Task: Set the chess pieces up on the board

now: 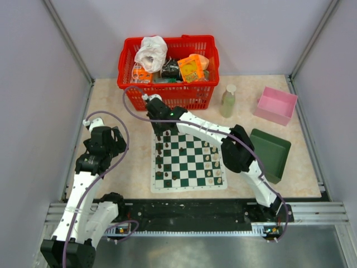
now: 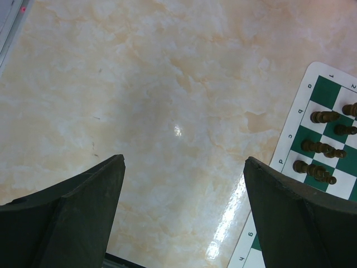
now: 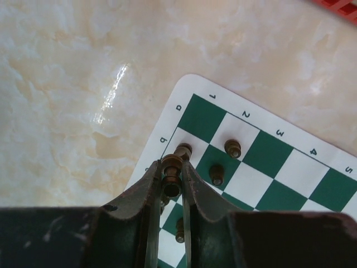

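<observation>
The board [image 1: 189,159] lies in the middle of the table, green and white checks with a white border. Dark brown pieces [image 1: 160,162] stand along its left side and cream pieces [image 1: 212,162] along its right side. My right gripper [image 3: 172,174] is shut on a dark brown piece [image 3: 171,174], held over the board's far left corner, near square b1. Other dark pieces [image 3: 232,148] stand close by. My left gripper [image 2: 184,167] is open and empty over bare table left of the board [image 2: 312,89]; dark pieces [image 2: 315,170] show at its right.
A red basket [image 1: 167,64] full of packets stands at the back. A pale green bottle [image 1: 227,100], a pink box [image 1: 275,105] and a dark green box [image 1: 269,153] are to the right of the board. Grey walls close in both sides.
</observation>
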Action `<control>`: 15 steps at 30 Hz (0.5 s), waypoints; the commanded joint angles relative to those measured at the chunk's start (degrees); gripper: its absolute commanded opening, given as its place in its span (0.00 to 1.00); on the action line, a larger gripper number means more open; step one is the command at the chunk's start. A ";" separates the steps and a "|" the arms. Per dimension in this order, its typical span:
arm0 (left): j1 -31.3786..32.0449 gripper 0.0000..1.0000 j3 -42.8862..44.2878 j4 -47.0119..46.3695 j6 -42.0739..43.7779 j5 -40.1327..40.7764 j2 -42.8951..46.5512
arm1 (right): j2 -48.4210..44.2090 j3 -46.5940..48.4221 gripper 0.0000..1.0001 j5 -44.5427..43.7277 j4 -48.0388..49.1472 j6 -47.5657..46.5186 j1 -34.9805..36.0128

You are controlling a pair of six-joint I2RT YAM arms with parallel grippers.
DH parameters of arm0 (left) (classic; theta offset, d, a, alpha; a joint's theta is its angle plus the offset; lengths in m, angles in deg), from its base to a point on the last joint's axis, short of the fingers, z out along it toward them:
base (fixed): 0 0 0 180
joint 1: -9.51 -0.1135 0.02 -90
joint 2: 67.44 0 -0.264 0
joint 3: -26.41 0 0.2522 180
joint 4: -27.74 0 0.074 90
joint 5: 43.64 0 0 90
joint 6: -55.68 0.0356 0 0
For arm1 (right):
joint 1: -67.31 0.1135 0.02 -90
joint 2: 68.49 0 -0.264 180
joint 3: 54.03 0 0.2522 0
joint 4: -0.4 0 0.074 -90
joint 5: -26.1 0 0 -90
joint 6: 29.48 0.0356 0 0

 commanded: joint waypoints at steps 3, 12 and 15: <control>0.06 0.93 0.42 -0.91 -0.01 0.48 0.50 | 2.00 5.45 0.15 -1.05 1.03 -0.77 -1.57; 0.06 0.93 0.51 -1.09 -0.01 0.21 0.50 | 7.44 9.58 0.15 0.09 0.50 -0.86 -2.62; 0.06 0.93 0.51 -1.00 -0.01 0.30 0.68 | 8.50 10.81 0.15 -0.09 0.50 -0.95 -2.97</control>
